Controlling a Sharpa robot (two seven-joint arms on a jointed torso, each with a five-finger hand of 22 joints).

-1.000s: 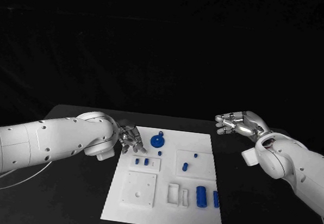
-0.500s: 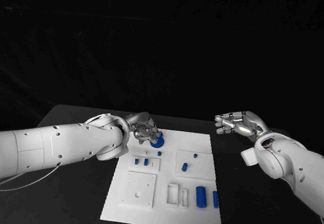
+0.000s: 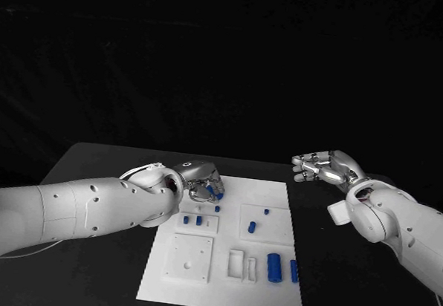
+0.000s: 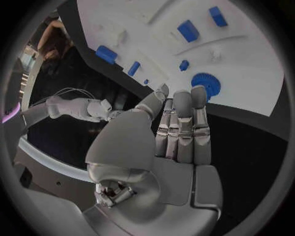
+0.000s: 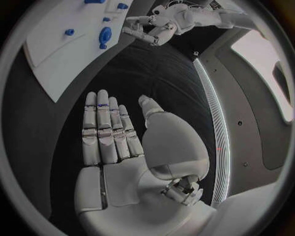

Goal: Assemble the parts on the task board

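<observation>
A: Where's the left robot hand [image 4: 178, 130]?
B: Over the task board [image 3: 262, 291]'s far-left corner, fingers straight and together, empty, by the blue gear [image 4: 205, 83].
A: The right robot hand [image 3: 322, 167]?
B: Open-palmed, empty, raised above the desk [image 3: 108, 156].

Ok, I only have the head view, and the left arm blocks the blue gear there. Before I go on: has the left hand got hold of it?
Observer: No. In the left wrist view the left hand holds nothing, and its fingers are stretched out side by side.
Operator: Where is the gear, then?
Observer: The blue gear lies flat on the task board, just beyond the fingertips. I cannot tell whether one touches it.
Operator: And the right hand's palm?
Observer: The right hand has a bare palm and straight fingers. It is above the black table, off the board.
</observation>
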